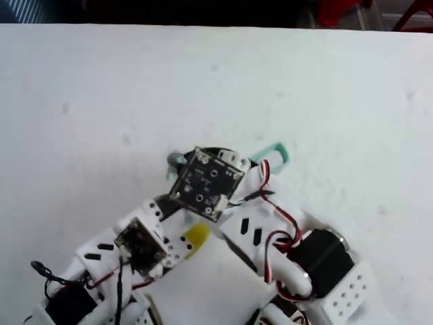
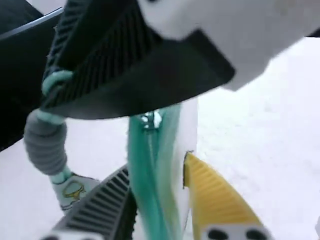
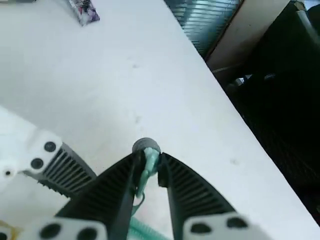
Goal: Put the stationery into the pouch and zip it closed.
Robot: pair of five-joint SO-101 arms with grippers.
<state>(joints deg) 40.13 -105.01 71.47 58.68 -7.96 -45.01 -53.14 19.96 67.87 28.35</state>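
Right gripper (image 3: 150,158) is pinching the zipper pull (image 3: 148,162), and left gripper (image 2: 156,166) is clamped on the pouch (image 2: 189,131). I'd drag straight along the zipper, imo.

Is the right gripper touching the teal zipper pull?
Touching. In the right wrist view, the right gripper has its jaws clamped on the teal zipper pull.

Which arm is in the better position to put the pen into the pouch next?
Right, probably. The right gripper is shut on the zipper pull, while the left gripper grips the pouch at its teal zip edge, so it looks busy holding it.
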